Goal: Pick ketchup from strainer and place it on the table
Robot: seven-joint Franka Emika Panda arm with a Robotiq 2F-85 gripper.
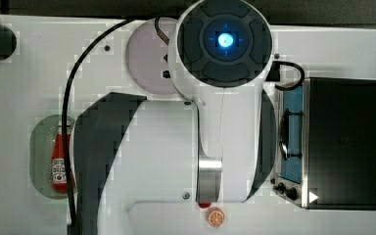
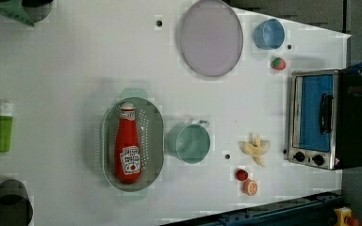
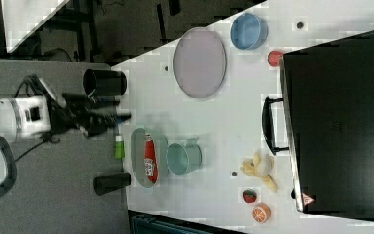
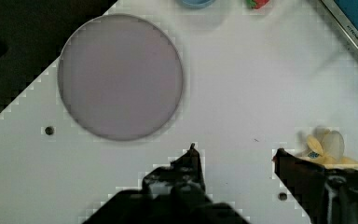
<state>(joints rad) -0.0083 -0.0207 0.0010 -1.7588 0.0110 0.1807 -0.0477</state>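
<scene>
the ketchup bottle (image 2: pixel 127 146) lies flat in the pale green strainer (image 2: pixel 154 141), cap toward the left view's top. the pincer (image 4: pixel 235 156) stands apart, empty, well clear of it. likely light, smooth, slightly squeezable plastic; grasp across the mid-body, beside the label.

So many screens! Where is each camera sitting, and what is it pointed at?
Top view: overhead, looking straight down past the white arm at the table, the strainer and the ketchup.
Left view: high above the table, looking down; no robot part.
Right view: off to one side, with the arm and gripper beside the table.
Wrist view: on the arm, looking down between open gripper fingers at the plate.
Shared: left and right views both show ketchup, teal cup and toaster oven.
</scene>
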